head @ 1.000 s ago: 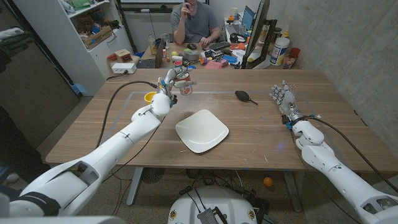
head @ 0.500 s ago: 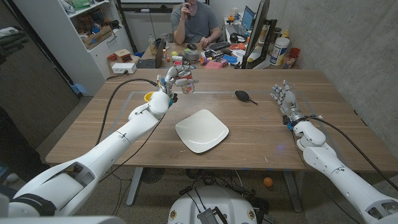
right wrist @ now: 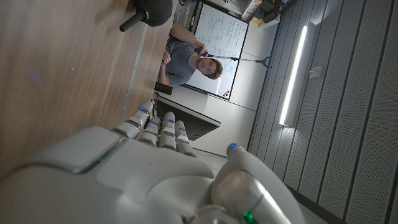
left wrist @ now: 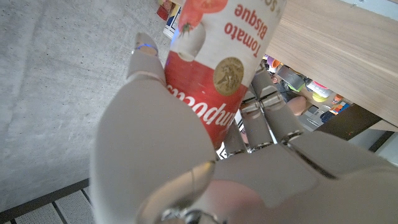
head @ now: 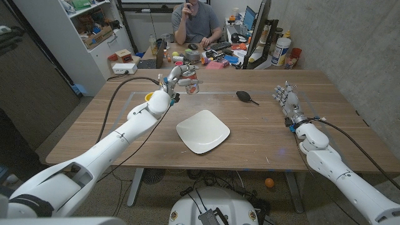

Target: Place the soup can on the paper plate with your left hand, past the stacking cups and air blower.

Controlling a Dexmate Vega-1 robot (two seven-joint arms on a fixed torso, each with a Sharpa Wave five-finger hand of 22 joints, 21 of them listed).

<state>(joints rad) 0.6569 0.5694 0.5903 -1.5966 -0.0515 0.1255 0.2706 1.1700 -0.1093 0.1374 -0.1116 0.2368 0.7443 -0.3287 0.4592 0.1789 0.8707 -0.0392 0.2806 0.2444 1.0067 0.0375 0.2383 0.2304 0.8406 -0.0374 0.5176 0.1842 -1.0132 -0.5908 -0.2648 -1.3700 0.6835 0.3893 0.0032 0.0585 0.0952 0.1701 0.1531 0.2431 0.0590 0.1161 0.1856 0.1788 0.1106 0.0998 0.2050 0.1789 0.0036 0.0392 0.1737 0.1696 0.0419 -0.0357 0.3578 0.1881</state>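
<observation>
One tomato bisque soup can (head: 190, 83), head view: our left hand (head: 175, 83) holds it above the table's far side; we should carry it level to the empty paper plate (head: 202, 131). Left wrist view: fingers (left wrist: 264, 118) wrap it. Right hand (head: 285, 99): fingers apart, holding nothing.

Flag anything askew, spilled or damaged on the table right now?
Nothing stands out. The left hand holds the soup can up off the table, label intact in the left wrist view. The paper plate lies bare and unspilled at mid-table, the air blower lies beyond it, and the right hand holds nothing.
</observation>
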